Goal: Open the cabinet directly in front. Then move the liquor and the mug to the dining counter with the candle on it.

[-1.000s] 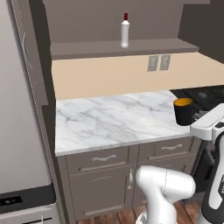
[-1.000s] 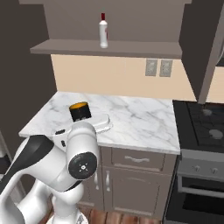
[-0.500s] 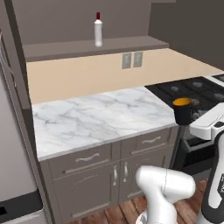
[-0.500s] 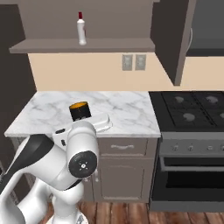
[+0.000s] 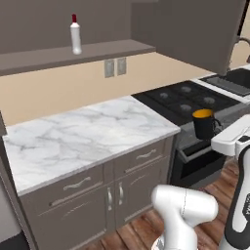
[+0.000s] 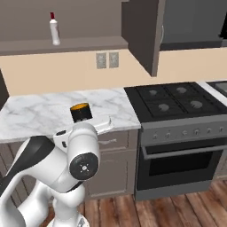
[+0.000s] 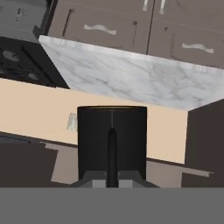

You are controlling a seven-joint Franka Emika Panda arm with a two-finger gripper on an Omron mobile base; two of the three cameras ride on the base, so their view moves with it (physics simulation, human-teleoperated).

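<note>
Gripper (image 7: pixel 112 178) pinches the upright mug (image 5: pixel 203 123), mouth up, handle toward the hand

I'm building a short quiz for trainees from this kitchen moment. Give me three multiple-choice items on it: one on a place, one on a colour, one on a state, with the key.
1. Where does the liquor stand?
A. on the open cabinet's shelf
B. on the marble worktop
C. on the stove

2. What colour is the inside of the mug?
A. white
B. orange-yellow
C. blue

3. What state is the gripper in?
A. open above the worktop
B. shut on the mug
C. shut on the liquor

Key:
1 A, the liquor stands on the shelf of the cabinet, above the marble worktop.
2 B, the mug shows an orange-yellow inside from above.
3 B, the hand view has the gripper closed at the mug's handle, and the mug is held in the air.
</note>
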